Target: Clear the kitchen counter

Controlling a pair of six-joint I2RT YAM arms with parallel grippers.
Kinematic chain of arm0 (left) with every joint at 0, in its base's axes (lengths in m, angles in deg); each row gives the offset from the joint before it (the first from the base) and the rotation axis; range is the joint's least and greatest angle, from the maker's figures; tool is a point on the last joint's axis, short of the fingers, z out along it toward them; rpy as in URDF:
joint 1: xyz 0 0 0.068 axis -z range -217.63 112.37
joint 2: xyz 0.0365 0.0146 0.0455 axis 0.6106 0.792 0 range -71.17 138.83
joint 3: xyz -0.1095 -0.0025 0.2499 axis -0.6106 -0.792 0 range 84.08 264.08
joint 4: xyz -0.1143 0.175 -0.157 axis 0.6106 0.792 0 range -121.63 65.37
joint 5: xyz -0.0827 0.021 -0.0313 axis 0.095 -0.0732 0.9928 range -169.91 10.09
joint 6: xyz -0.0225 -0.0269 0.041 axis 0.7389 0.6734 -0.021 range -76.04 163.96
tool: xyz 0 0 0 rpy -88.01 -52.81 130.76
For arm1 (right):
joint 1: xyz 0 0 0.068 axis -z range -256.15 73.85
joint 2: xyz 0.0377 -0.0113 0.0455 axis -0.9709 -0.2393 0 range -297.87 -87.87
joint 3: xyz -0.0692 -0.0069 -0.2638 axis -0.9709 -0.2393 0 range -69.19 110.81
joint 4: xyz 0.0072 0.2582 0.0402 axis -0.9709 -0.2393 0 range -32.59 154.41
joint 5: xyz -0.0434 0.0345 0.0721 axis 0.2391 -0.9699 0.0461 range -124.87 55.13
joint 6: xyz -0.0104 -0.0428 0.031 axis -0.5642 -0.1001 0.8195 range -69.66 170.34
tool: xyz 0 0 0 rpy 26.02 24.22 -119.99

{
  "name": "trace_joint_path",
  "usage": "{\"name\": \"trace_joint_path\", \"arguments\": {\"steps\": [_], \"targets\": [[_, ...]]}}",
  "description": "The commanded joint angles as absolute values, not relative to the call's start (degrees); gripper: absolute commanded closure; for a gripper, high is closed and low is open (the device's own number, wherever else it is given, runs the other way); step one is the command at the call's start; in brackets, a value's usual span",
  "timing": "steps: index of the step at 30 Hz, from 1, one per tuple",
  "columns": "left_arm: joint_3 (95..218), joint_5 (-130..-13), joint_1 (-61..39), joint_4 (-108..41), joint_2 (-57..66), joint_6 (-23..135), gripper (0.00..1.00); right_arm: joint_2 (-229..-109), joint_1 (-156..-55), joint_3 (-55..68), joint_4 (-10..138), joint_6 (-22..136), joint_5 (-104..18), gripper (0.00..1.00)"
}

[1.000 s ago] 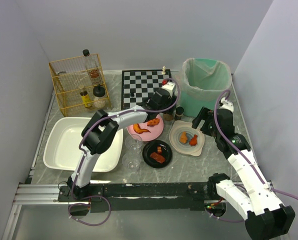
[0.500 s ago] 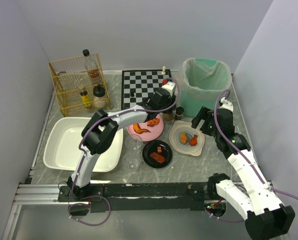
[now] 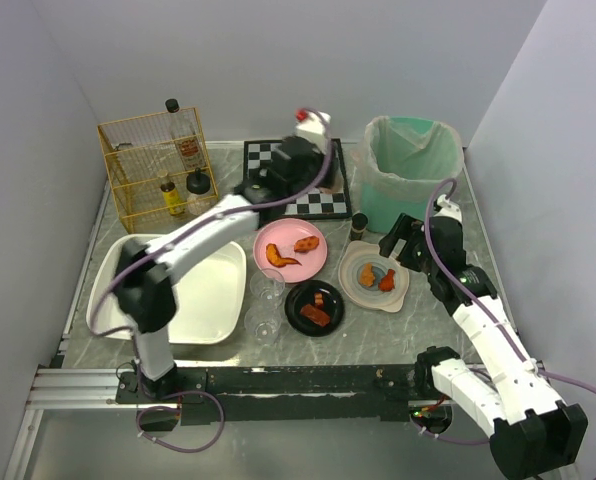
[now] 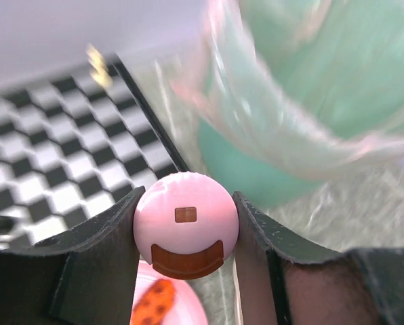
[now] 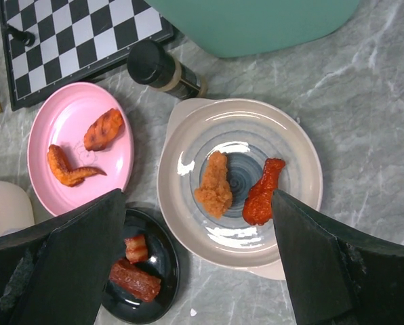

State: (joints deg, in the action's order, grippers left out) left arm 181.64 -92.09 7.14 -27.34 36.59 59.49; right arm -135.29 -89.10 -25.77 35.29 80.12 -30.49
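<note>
Near right: right hand (image 3: 402, 243) gapes wide over beige bowl (image 3: 378, 278), empty. Far: left hand (image 4: 186, 235) has risen from beside pink plate (image 3: 290, 250), gripping pink-capped shaker (image 4: 186, 208) above chessboard (image 3: 323, 205), near green bin (image 3: 413, 160). One item off the table (image 3: 378, 338); plates remain.

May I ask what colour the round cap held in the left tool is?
The cap is pale pink with brown markings, clearest in the left wrist view.

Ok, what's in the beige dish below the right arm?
A pale breaded piece and a red wing lie side by side in the beige dish. One of the right fingers covers a bit of its near rim.
</note>
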Motion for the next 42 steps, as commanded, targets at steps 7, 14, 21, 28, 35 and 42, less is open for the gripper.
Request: {"name": "trace_joint_path", "arguments": {"steps": [7, 14, 21, 28, 35, 42], "targets": [[168.38, -95.89, -7.65, -24.08, 5.93, 58.20, 0.99, -137.87, -88.72, -26.83, 40.33, 80.49, -33.64, 0.06], [164.60, -102.83, -16.69, -18.89, -5.95, 55.82, 0.99, -140.51, -88.72, -26.39, 42.26, 80.49, -36.54, 0.06], [162.58, -106.10, -29.44, -13.62, -6.66, 60.47, 0.99, -142.01, -88.72, -24.98, 42.44, 79.44, -37.86, 0.06], [155.91, -109.35, -33.50, -12.29, -3.94, 66.80, 0.99, -142.27, -88.72, -24.37, 41.74, 78.29, -37.51, 0.07], [149.39, -112.68, -34.12, -18.00, -0.34, 70.94, 0.99, -142.27, -88.72, -24.54, 41.39, 77.94, -37.86, 0.07], [146.84, -115.77, -35.78, -24.51, 2.04, 70.59, 0.99, -141.74, -88.63, -24.28, 40.33, 77.24, -37.60, 0.06]]}}
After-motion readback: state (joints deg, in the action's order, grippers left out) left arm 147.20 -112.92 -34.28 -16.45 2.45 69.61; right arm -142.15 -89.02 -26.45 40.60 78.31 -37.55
